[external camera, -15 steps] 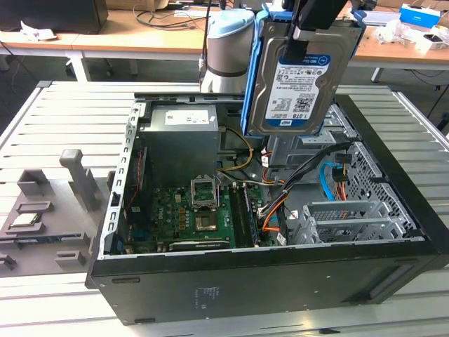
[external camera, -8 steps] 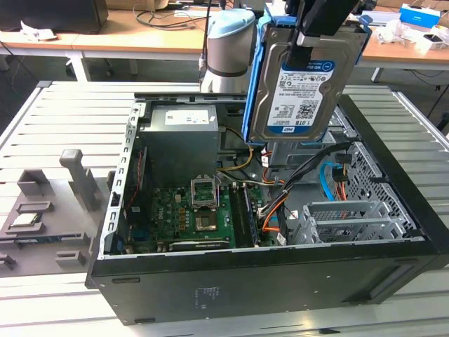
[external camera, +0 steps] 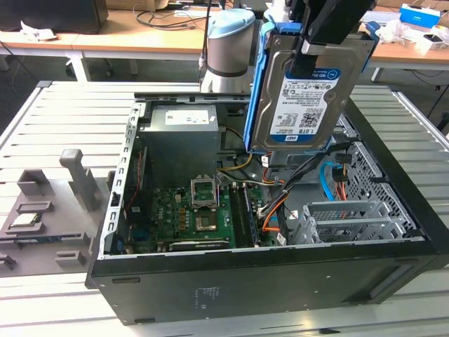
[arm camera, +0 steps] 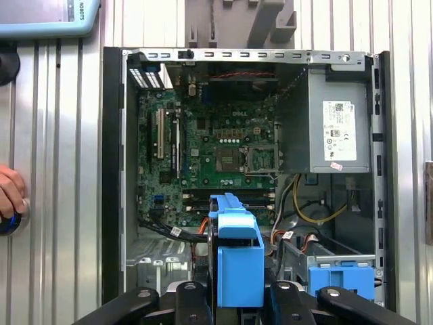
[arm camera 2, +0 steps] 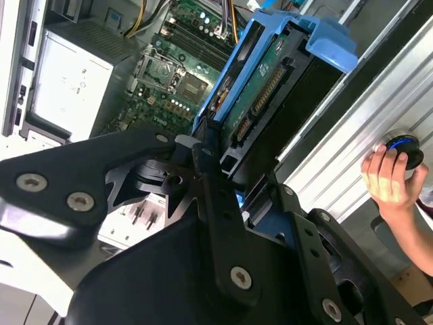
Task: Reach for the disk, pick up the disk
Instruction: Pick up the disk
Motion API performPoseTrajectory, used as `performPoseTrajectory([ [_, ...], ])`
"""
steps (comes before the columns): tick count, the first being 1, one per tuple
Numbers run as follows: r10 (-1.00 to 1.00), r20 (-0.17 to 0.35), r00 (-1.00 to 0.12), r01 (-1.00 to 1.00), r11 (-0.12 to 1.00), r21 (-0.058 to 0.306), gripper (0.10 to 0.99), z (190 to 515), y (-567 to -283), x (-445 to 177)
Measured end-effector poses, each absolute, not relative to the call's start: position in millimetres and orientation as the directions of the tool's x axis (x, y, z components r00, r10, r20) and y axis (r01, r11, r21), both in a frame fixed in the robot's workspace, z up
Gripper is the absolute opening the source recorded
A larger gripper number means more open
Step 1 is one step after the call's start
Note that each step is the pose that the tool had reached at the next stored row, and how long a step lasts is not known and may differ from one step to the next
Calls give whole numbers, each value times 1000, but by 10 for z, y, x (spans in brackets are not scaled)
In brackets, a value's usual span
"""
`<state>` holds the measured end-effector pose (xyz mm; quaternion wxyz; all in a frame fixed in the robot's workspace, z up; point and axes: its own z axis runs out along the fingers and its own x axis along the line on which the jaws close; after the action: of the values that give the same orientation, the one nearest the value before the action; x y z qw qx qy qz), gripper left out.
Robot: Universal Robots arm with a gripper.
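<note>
Claw [external camera: 309, 53] clamped on the disk [external camera: 305, 91], lifted clear above the open computer case [external camera: 280, 281].

Black fingers grip the drive at its upper edge in the exterior view, so the disk hangs directly below the claw with its long axis close to vertical, label side facing the camera and the blue carrier rail [external camera: 261, 84] running down the drive's left edge. In both wrist views the carrier sits between the 2 fingers [arm camera: 193, 298], pointing down toward the motherboard [arm camera: 216, 149] and the drive cage [external camera: 351, 217] under it. A person's hand [arm camera 2: 389, 179] rests on a knob on the slatted counter [external camera: 63, 112] beside the case.
</note>
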<state>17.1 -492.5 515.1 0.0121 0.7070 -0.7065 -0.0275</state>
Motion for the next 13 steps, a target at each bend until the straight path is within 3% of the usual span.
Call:
performPoseTrajectory([
  [13,-1000,-22,0,-998,-1,56,365,5147,-5150,171],
])
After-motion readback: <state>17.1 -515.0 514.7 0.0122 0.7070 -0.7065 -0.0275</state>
